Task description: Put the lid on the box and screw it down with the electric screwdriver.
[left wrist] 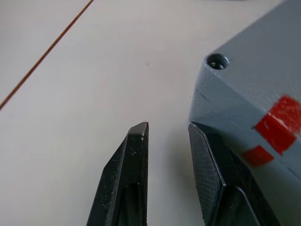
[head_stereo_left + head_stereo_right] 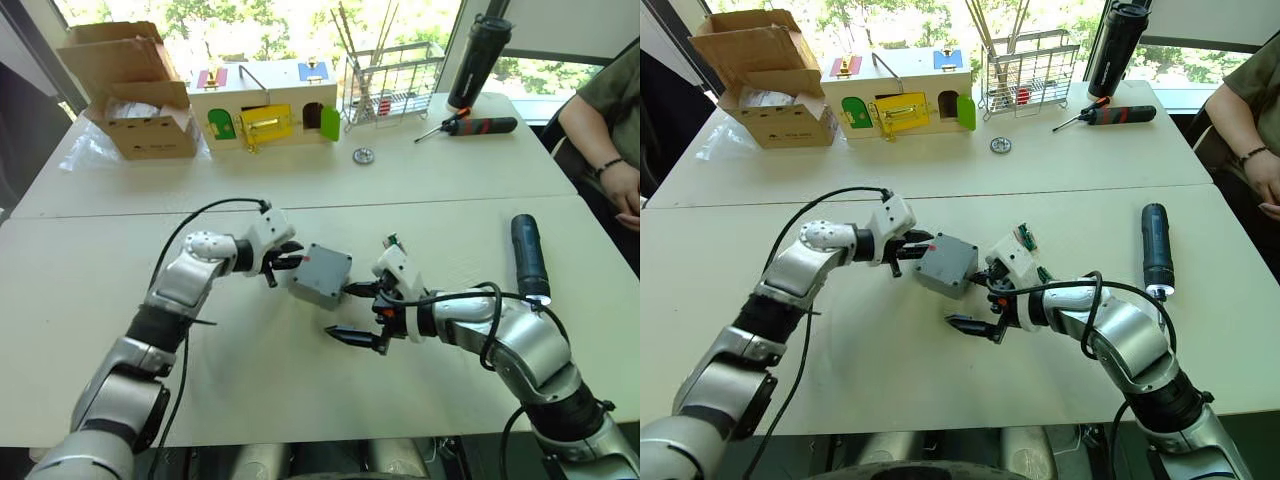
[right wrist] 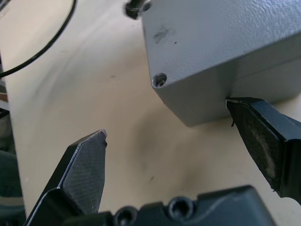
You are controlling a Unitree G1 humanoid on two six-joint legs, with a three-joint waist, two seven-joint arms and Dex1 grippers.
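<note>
Box (image 2: pixel 321 274) mid-worktop (image 2: pixel 120 300), lid (image 3: pixel 216 33) seated on top. Left tool (image 2: pixel 282 262) at its 9 o'clock, fingers apart, one finger (image 1: pixel 211 179) touching the red-marked side. Right tool (image 2: pixel 362 312) at its 4 o'clock, spread wide, one tip (image 3: pixel 263 136) touching the box edge. Electric screwdriver (image 2: pixel 529 256) lies well apart at 3 o'clock.

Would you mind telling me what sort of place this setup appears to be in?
Probably a robotics lab or test room by a window: white tables pushed together carry practice props, namely a latch box, a cardboard box and an electric screwdriver, and a person sits alongside.
</note>
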